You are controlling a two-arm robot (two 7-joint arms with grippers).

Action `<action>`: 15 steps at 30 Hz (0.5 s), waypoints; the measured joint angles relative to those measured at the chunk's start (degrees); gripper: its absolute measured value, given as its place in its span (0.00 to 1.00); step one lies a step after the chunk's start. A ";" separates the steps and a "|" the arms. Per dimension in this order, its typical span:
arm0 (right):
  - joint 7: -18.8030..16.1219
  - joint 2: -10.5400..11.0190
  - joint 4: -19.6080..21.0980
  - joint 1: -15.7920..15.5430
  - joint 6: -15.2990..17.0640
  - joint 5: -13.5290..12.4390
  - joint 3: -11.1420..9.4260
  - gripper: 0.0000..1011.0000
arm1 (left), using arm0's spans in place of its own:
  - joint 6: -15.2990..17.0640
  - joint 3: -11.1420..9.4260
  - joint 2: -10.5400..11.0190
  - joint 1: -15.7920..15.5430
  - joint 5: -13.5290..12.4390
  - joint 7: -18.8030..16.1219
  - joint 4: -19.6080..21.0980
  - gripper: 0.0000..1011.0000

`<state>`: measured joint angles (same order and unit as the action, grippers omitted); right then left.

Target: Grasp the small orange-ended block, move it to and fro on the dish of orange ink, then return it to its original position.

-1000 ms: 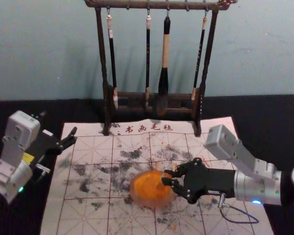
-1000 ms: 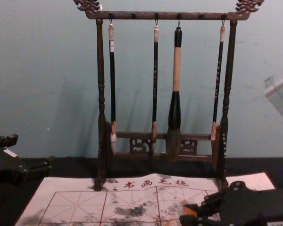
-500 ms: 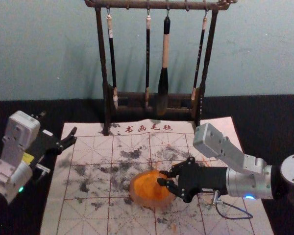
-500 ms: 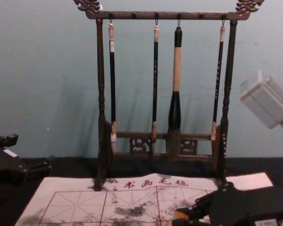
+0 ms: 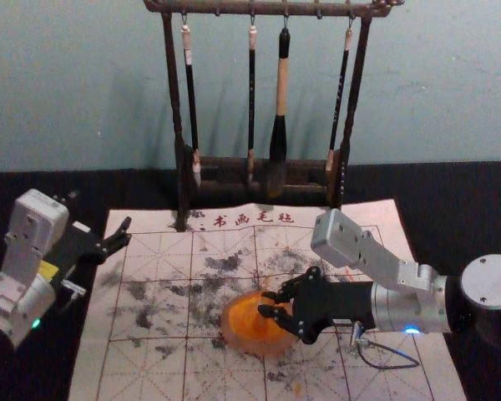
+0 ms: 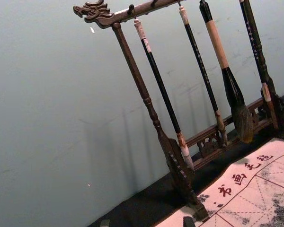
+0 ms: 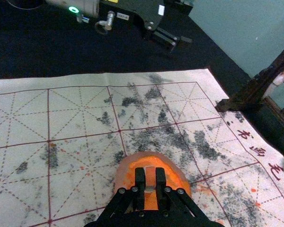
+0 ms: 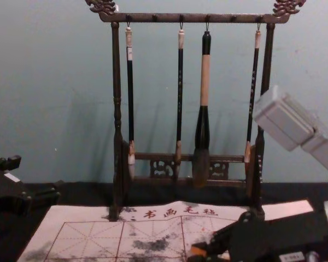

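Over the dish (image 5: 235, 336), right hand (image 5: 265, 303) pinches the block (image 7: 150, 178); left hand (image 5: 101, 214) spread at left.

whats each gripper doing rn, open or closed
Left gripper: open, off to the side, holding nothing.
Right gripper: closed on the small block, at the orange ink dish.

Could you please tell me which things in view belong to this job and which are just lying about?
For the job:
orange-ended block, in the right end effector
dish of orange ink

Just about:
brush rack
four hanging brushes
mat under the dish
left end effector, idle at left
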<state>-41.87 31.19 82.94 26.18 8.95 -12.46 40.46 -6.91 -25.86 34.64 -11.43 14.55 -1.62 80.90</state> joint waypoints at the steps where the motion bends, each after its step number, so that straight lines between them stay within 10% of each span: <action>1: 0.07 -0.10 -0.15 0.12 0.07 0.02 0.01 0.11 | 0.00 0.00 0.00 0.00 0.00 0.00 0.00 0.99; 15: 1.64 -0.68 -2.07 0.96 0.89 0.12 -0.96 0.11 | 0.00 0.00 0.00 0.00 0.00 0.00 0.00 0.99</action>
<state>-40.23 30.51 80.88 27.15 9.83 -12.34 39.49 -6.91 -25.86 34.65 -11.43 14.55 -1.62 80.90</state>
